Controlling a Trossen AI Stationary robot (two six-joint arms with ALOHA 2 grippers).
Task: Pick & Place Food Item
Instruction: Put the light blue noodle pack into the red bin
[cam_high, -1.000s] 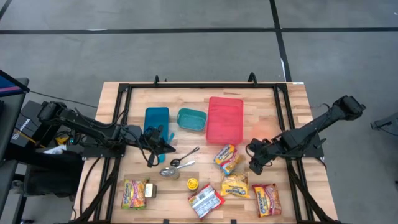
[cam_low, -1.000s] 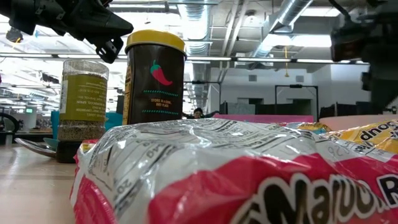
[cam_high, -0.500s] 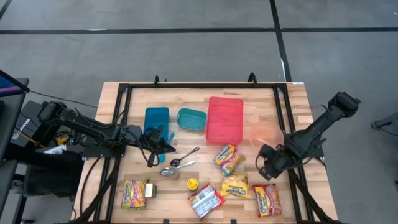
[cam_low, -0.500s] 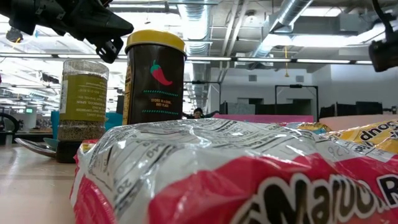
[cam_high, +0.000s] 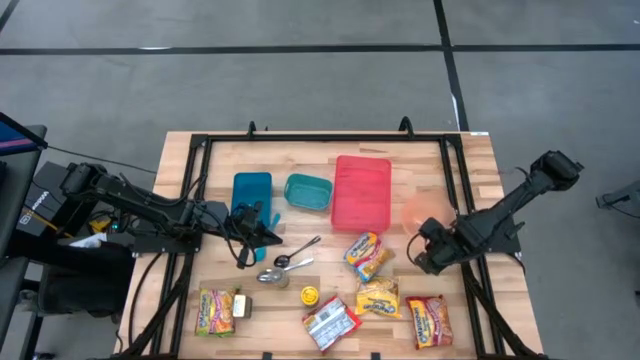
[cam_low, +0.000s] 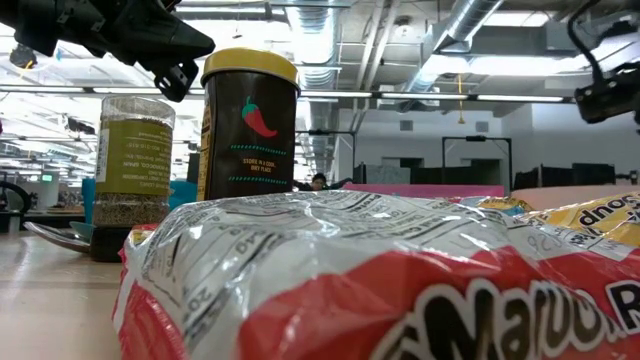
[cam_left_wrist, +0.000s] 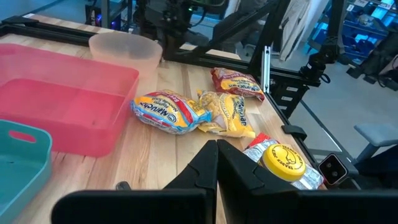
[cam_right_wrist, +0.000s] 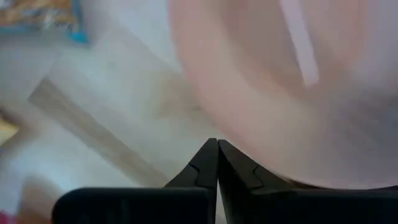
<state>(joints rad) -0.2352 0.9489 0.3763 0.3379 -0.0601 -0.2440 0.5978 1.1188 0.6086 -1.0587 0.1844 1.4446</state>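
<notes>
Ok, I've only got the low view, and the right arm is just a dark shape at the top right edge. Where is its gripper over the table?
Observer: From above, the right gripper is beside the translucent pink plastic bowl, right of the orange-and-yellow noodle packet.
Operator: Holding anything?
Observer: No. The right wrist view shows its fingers shut together with nothing between them.
Operator: And the left arm?
Observer: The left gripper is next to the tall blue plastic container, also shut and empty.
</notes>
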